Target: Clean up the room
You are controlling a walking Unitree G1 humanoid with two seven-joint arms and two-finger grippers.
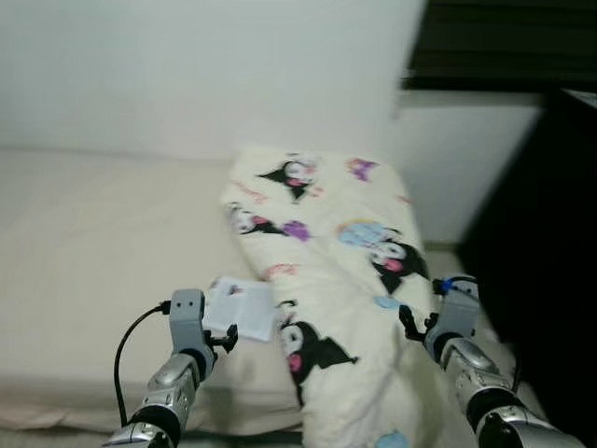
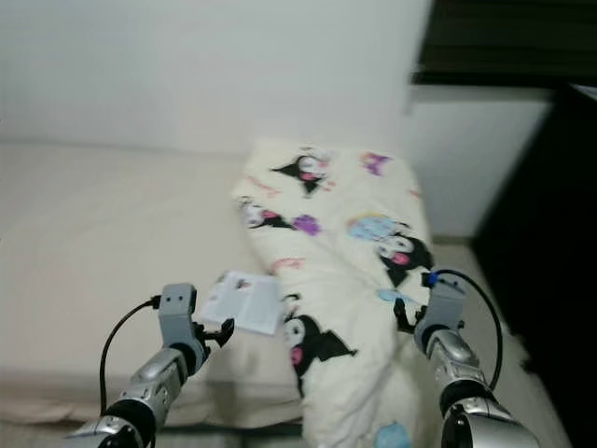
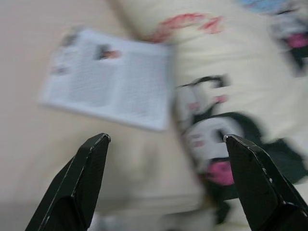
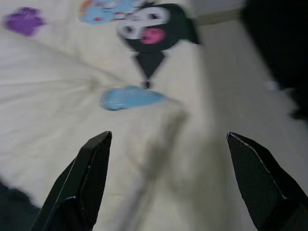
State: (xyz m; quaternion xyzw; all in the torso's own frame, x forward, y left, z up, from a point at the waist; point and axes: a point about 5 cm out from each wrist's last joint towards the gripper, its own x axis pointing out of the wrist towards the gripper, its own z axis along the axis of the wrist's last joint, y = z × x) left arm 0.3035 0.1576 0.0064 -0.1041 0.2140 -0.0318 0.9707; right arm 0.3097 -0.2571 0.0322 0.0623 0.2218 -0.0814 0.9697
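Both grippers hover with fingers spread wide: the left gripper (image 3: pixel 166 183) over the bed's (image 1: pixel 84 243) near edge, just short of a printed leaflet (image 1: pixel 240 309), the right gripper (image 4: pixel 180 180) above the cartoon-print duvet (image 1: pixel 345 280). From the left wrist, blurred text and a small picture show on the leaflet, which lies against the duvet's fold. Dark furniture (image 1: pixel 550 252) stands right of the bed.

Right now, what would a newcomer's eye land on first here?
The cream blanket printed with black cartoon characters, bunched in a long heap on the right part of the bed, draws the eye first. Next, a white printed leaflet lies on the bed at the blanket's left edge. The left hand is open before the leaflet; the right hand is open at the blanket's right side.
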